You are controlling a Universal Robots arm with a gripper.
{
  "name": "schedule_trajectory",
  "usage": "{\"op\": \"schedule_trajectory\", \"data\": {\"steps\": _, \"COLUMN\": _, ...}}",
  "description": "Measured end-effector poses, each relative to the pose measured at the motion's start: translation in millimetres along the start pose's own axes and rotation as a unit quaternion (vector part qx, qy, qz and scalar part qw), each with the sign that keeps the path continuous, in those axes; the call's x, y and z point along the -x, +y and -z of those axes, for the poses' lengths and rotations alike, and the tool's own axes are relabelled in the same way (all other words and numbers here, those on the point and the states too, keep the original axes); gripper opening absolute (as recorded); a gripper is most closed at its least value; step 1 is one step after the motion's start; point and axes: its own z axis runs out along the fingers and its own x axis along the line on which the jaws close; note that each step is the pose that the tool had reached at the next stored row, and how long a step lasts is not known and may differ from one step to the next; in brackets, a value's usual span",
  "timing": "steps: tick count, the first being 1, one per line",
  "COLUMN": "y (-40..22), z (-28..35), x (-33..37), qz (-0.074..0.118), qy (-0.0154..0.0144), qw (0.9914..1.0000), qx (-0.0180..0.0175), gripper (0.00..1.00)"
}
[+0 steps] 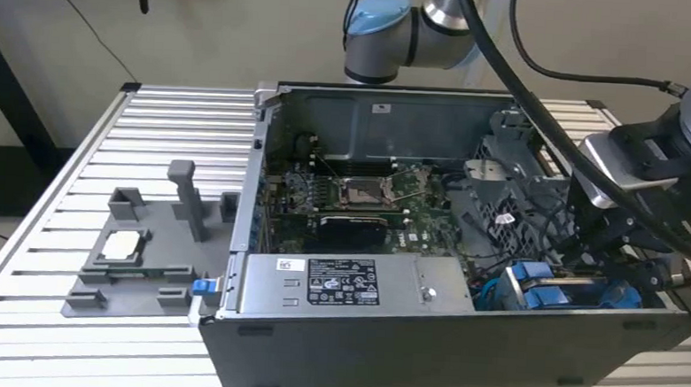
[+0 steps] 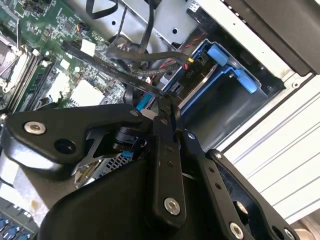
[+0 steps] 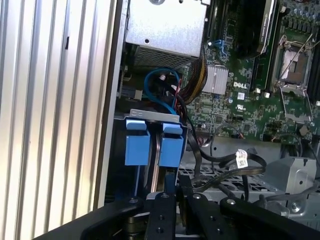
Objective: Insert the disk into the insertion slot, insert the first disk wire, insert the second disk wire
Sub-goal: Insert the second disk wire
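Observation:
The insertion slot (image 1: pixel 548 288), a dark metal bay with bright blue tabs, sits in the open computer case's near corner at the exterior view's right. My gripper (image 1: pixel 608 260) reaches into the case just beside it. In the second wrist view the black fingers (image 2: pixel 167 125) are pressed together, and my gripper (image 2: pixel 166 102) pinches the end of a flat black disk wire (image 2: pixel 115 70) with a blue plug beside the tips. The bay's blue rails (image 2: pixel 227 67) lie just beyond, with a red-and-black wired plug (image 2: pixel 192 67) at their edge. The blue tabs (image 3: pixel 137 142) stand right ahead of my gripper (image 3: pixel 176 187). The disk is hidden.
A long grey box with a white sticker (image 1: pixel 329 286) lies along the case's front, and the motherboard (image 1: pixel 358 199) sits behind it. Loose black cables (image 3: pixel 225 165) cross the case floor near my gripper. A grey fixture (image 1: pixel 141 254) stands on the slatted table (image 1: pixel 160 122).

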Motion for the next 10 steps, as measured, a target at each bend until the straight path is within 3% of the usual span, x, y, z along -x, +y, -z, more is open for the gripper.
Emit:
{"op": "schedule_trajectory", "data": {"steps": 3, "y": -0.2, "z": -1.2, "x": -0.3, "qz": -0.006, "qy": -0.0019, "qw": 0.99998, "qx": -0.0016, "gripper": 0.16}}
{"op": "schedule_trajectory", "data": {"steps": 5, "y": -0.8, "z": -1.7, "x": -0.6, "qz": -0.008, "qy": -0.002, "qw": 0.99996, "qx": -0.0006, "gripper": 0.16}}
{"op": "schedule_trajectory", "data": {"steps": 10, "y": -5.5, "z": -3.4, "x": -1.5, "qz": -0.012, "qy": -0.0031, "qw": 0.9999, "qx": 0.008, "gripper": 0.16}}
